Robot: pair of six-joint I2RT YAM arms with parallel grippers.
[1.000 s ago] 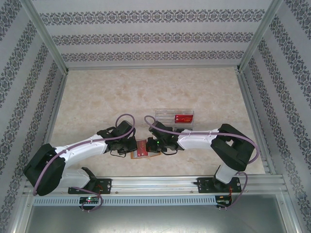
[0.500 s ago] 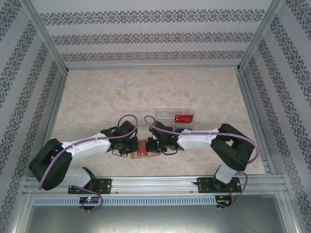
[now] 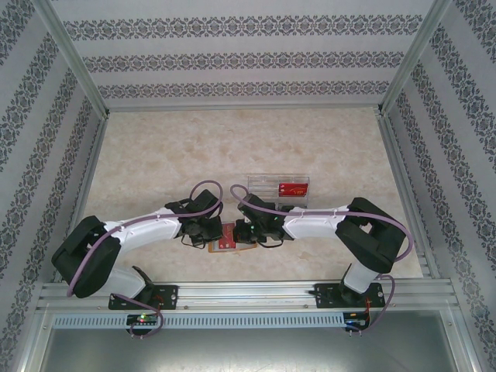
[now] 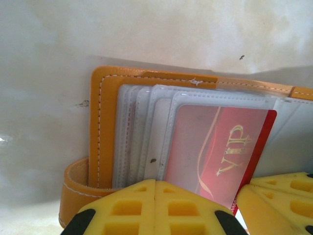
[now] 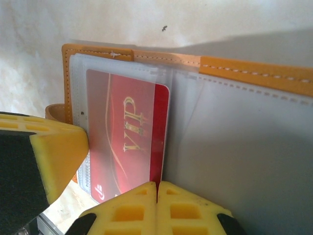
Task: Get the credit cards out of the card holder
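Card holder (image 3: 229,236) lies open on table (image 3: 155,155), betw. the arms. Left claw (image 4: 155,205) and right claw (image 5: 157,205): both pressed together at its edge; card grip unconfirmed. Red VIP card (image 5: 127,142) still sleeved, so extraction is judged incomplete.

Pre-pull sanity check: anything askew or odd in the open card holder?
One thing: the red VIP card sits partly slid out of its clear pocket in the card holder, with a bare strip along one edge showing past the sleeve. No tears or spills are visible.

A VIP card (image 4: 215,152) sits in the card holder (image 4: 102,127), which lies before the tray (image 3: 260,186).
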